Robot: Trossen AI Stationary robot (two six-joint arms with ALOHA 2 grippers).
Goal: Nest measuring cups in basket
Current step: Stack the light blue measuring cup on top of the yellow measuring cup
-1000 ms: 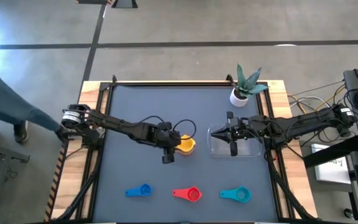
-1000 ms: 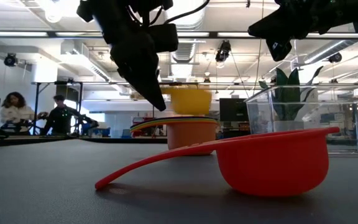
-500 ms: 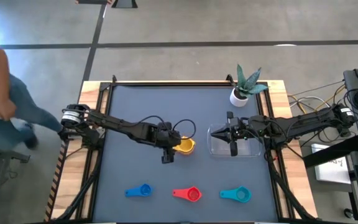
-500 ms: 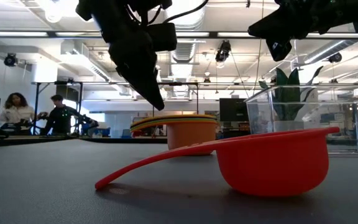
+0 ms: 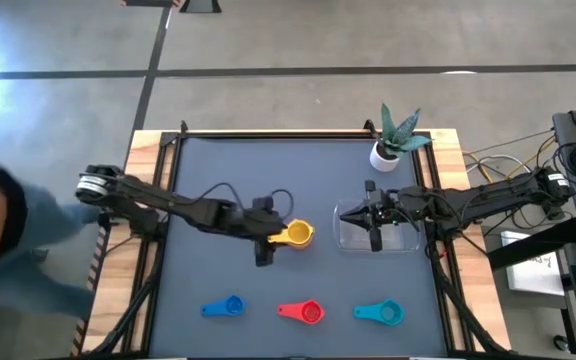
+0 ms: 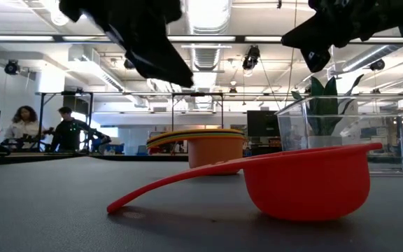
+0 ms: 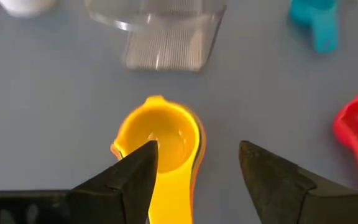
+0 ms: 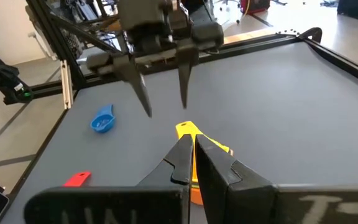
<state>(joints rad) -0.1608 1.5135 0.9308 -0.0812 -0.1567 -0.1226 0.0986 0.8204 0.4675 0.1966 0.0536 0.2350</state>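
A stack of nested measuring cups (image 5: 295, 234), yellow on top (image 7: 160, 138), stands on its bottom cup's base on the grey mat, left of the clear basket (image 5: 393, 240). My left gripper (image 5: 276, 234) hangs open above the stack's handle side (image 8: 165, 106) and touches nothing. My right gripper (image 5: 344, 213) hovers shut over the basket's left end (image 8: 191, 149). Blue (image 5: 226, 307), red (image 5: 304, 312) and teal (image 5: 382, 313) cups lie in a row near the front edge, each on its base.
A white pot with a green plant (image 5: 388, 148) stands at the far edge behind the basket. In the low view the red cup (image 6: 306, 180) fills the foreground. People sit in the room beyond the table's left (image 6: 19, 126). Bare mat lies between the stack and the front row.
The yellow cup, held above the stack a second ago, has sunk into it and sits nested. My left gripper has let go of it, then risen, tipping up nearer to level. A person has moved past the table's left side.
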